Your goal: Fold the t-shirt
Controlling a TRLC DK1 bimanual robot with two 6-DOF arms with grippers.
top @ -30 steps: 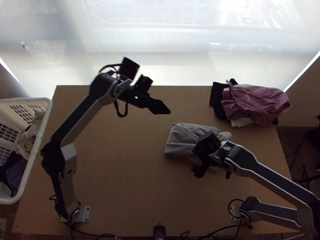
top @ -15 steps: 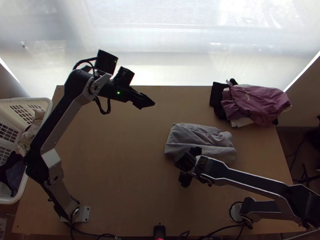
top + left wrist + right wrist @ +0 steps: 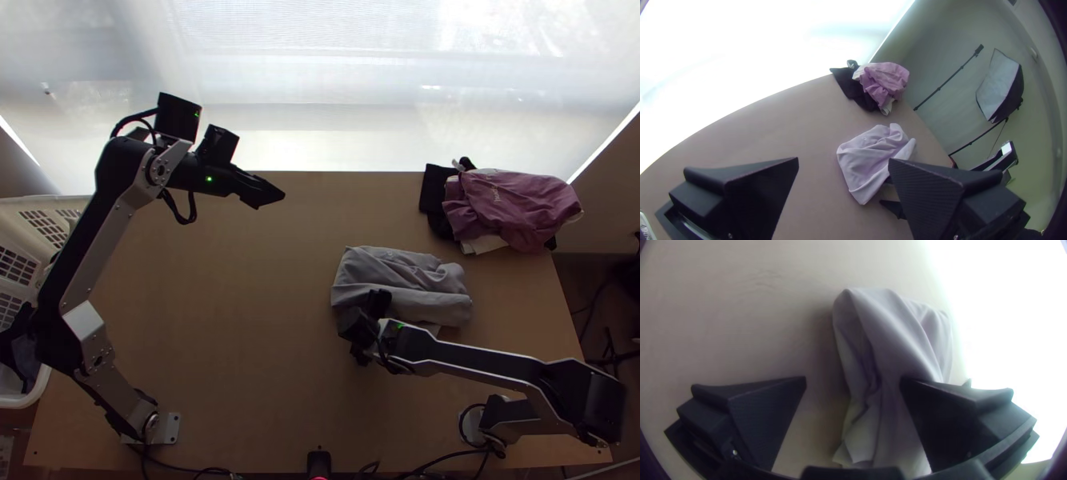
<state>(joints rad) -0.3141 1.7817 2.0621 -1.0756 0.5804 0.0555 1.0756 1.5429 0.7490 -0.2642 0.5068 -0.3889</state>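
The light grey t-shirt lies as a compact, wrinkled folded bundle right of the table's middle. In the top view my left gripper is raised above the table's far left part, apart from the cloth. Its fingers stand apart with nothing between them in the left wrist view, where my left gripper is seen before the shirt. My right gripper is at the bundle's near left corner. In the right wrist view my right gripper is open above the shirt, one finger overlapping the cloth.
Purple, black and white garments are heaped at the table's far right corner. A white basket with clothes stands beyond the left edge. Bare tabletop lies between the left arm and the shirt.
My left gripper has moved left, away from the shirt. My right gripper has drawn left and come down lower, uncovering more of the bundle, which has hardly shifted.
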